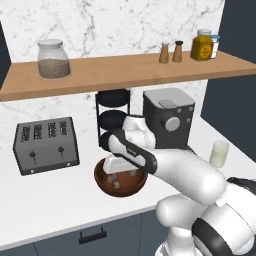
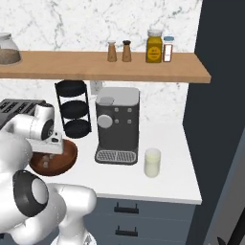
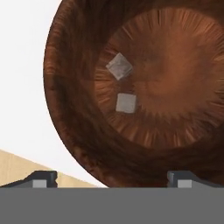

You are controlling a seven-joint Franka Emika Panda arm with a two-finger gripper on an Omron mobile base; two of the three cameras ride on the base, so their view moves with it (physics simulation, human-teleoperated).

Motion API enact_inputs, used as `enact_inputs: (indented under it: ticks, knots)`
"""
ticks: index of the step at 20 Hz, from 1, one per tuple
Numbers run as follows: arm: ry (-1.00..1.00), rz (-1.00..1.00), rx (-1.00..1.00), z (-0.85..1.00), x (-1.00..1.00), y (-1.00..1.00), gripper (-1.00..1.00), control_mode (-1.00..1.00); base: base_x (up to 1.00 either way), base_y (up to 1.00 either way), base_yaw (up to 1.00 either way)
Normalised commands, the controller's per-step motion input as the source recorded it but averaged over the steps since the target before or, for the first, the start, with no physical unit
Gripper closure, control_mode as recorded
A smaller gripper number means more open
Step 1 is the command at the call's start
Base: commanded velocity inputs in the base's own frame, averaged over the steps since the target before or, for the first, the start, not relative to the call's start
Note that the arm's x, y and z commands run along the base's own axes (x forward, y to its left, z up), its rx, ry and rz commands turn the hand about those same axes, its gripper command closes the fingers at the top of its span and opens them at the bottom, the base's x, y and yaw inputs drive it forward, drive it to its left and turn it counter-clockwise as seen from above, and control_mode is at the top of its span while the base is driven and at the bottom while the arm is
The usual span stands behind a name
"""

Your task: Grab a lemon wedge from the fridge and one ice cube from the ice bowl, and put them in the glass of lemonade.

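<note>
White counter [image 1: 60,192] runs below a marble wall and a wooden shelf [image 1: 120,70], and over it the gripper [image 3: 112,178] hangs with its jaws spread wide and nothing between them. In the hand view the two dark fingertips [image 3: 43,178] stand far apart at the bottom, and the ice bowl [image 3: 78,109] lies straight ahead of them, its dark brown wooden inside facing the camera. Two pale cubes rest on the bowl's floor: one ice cube [image 3: 126,103] sits square-on nearer the fingertips, and a second cube [image 3: 119,66] lies just beyond it, turned cornerwise, the two close but apart. Neither touches the fingers.

From the left base view the hand is directly above the bowl, covering its far side, and pale cubes show in the part left open toward the camera. The glass of lemonade [image 1: 219,153] stands upright well to the right on the same counter, filled with pale creamy liquid; in the right base view it is just right of the coffee machine's drip tray. The dark grey coffee machine [image 2: 117,124] sits between bowl and glass, with a black three-tier rack [image 2: 73,108] behind the bowl and a grey toaster [image 1: 46,145] to the bowl's left. On the shelf stand a lidded jar of brown grains [image 1: 53,59], two small shakers [image 1: 170,52] and an amber jar [image 1: 202,45]. Dark grey drawer fronts run beneath the counter edge.
</note>
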Motion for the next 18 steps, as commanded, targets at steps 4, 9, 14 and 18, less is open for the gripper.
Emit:
enact_inputs:
  ticks: [4,9,14,18]
  knots:
    - [0.03,0.00,0.00,-0.18,0.07,0.00,-1.00,-1.00,0.00,0.00,0.00]
    - [0.00,0.00,-0.01,-0.34,0.07,0.00,-1.00,-1.00,0.00,0.00,0.00]
    - [0.00,0.00,-0.01,-0.35,0.00,0.00,-1.00,-1.00,0.00,0.00,0.00]
    - [0.00,0.00,0.00,-0.27,0.11,0.00,-1.00,-1.00,0.00,0.00,0.00]
